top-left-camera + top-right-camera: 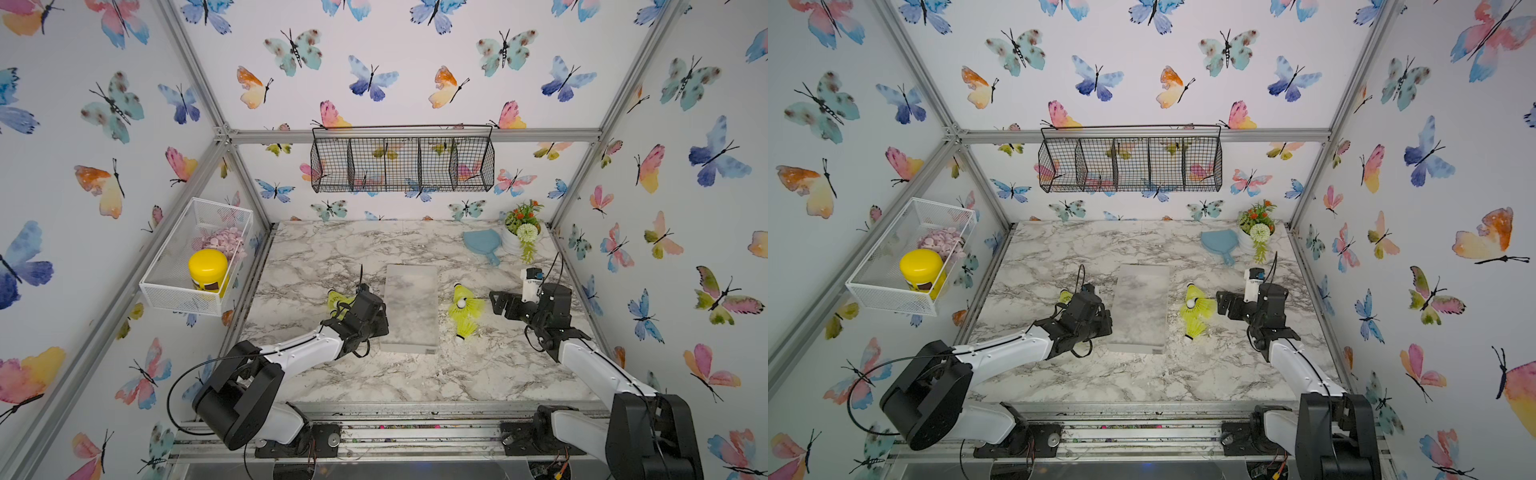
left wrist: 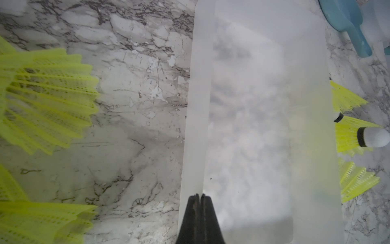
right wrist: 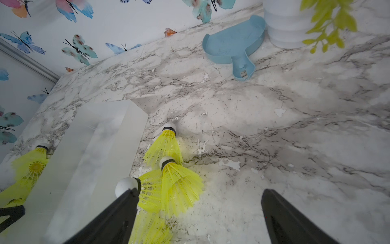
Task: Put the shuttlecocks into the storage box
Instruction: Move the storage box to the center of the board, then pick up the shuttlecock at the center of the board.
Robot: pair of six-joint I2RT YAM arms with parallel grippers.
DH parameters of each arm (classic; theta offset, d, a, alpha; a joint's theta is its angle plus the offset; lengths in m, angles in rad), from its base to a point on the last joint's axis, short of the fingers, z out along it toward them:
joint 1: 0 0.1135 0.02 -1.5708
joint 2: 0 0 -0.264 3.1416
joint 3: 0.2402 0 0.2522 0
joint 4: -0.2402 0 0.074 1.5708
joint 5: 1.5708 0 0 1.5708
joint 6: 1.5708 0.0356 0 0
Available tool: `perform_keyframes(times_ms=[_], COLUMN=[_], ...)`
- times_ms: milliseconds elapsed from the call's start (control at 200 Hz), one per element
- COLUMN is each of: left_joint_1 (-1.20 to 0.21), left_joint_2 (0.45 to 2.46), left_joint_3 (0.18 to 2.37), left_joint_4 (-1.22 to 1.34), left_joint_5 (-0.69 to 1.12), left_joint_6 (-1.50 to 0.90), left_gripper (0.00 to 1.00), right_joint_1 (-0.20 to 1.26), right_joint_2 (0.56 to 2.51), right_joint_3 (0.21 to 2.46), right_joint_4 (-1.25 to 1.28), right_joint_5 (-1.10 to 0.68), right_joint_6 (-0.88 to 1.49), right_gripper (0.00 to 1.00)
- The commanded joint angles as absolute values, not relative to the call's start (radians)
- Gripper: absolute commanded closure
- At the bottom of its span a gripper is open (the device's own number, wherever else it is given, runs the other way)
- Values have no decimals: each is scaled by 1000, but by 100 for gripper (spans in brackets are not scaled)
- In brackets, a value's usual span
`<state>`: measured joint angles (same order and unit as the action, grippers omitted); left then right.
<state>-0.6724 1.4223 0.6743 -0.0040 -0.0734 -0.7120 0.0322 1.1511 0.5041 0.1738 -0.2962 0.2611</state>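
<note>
Looking at the storage box [image 1: 409, 309] lying flat in the middle of the bench [image 1: 332, 374], long side running front to back, frosted, with the marble pattern showing through. Counting four shuttlecocks [image 1: 464, 307] heaped just off its right side, skirts overlapping, plus another pair of shuttlecocks [image 2: 48, 99] on the bench off its left side, mostly hidden under the left arm in both top views. Left pincer [image 2: 199, 196] clamped fully shut, tips pressed together right at the box's left wall, can't tell whether nipping the plastic or only touching it. Right pincer [image 3: 199, 191] spread wide, gripping nothing, hanging just beside the heap of four, one finger [image 3: 126, 202] close by a white tip. Also spotting a blue scoop [image 1: 480, 245] and a potted plant [image 1: 521, 228] in the back right corner
</note>
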Motion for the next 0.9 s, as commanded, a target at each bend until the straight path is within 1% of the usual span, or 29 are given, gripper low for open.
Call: perform_keyframes(times_ms=[0, 10, 25, 90, 130, 235, 330, 435, 526, 681, 751, 896], left_joint_1=[-693, -693, -694, -695, -695, -695, -693, -672, -641, -588, -566, -544], left_joint_2=[1402, 1401, 1399, 1382, 1367, 1318, 1262, 1196, 1155, 1109, 1092, 1077], left_joint_3=[658, 657, 655, 654, 655, 669, 681, 676, 672, 654, 642, 624], left_joint_4=[3, 3, 2, 0, -4, -37, -71, -81, -96, -110, -108, -101], left_joint_5=[-89, -89, -91, -93, -100, -136, -178, -184, -172, -149, -133, -112], left_joint_6=[-742, -741, -740, -736, -732, -706, -667, -614, -583, -535, -530, -522], left_gripper=[100, 100, 96, 72, 62, 42, 29, 25, 24, 24, 24, 24], right_joint_1=[29, 29, 30, 29, 28, 29, 29, 30, 31, 56, 99, 261], right_joint_2=[1110, 1105, 1099, 1067, 1049, 998, 951, 920, 918, 887, 867, 890], right_joint_3=[508, 507, 504, 493, 485, 465, 449, 446, 447, 383, 364, 368], right_joint_4=[92, 88, 82, 59, 47, 5, -38, -97, -146, -125, -121, -115], right_joint_5=[-314, -314, -315, -324, -331, -338, -326, -312, -328, -368, -334, -207], right_joint_6=[294, 296, 300, 316, 330, 379, 417, 458, 482, 550, 579, 629], right_gripper=[2, 2, 2, 2, 2, 3, 2, 3, 7, 14, 16, 17])
